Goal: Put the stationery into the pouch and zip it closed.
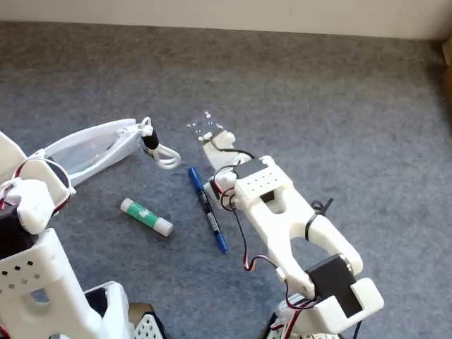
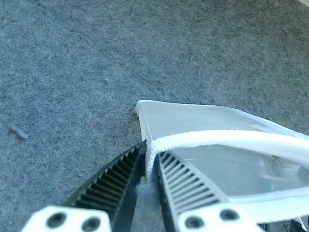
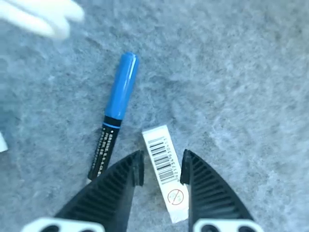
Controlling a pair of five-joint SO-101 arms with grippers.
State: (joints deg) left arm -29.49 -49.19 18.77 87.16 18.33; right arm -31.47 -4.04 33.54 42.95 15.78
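Firstly, the left fingers [image 2: 108, 186] are clamped tight on one end of the white mesh pouch [image 1: 92, 150]. Just below the pouch, a green-and-white glue stick [image 1: 146, 217] lies on the grey surface [image 1: 339, 106]. Right of the pouch lies a blue pen [image 1: 207, 208]. Farther right of the pouch, the right fingers [image 3: 207, 193] stand narrowly apart astride a white barcoded block [image 3: 165, 166].

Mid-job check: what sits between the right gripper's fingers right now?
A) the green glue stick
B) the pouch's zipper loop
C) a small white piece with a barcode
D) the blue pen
C: in the right wrist view the white piece lies on the carpet between the open fingers of the right gripper, and the blue pen lies beside it, outside the fingers.
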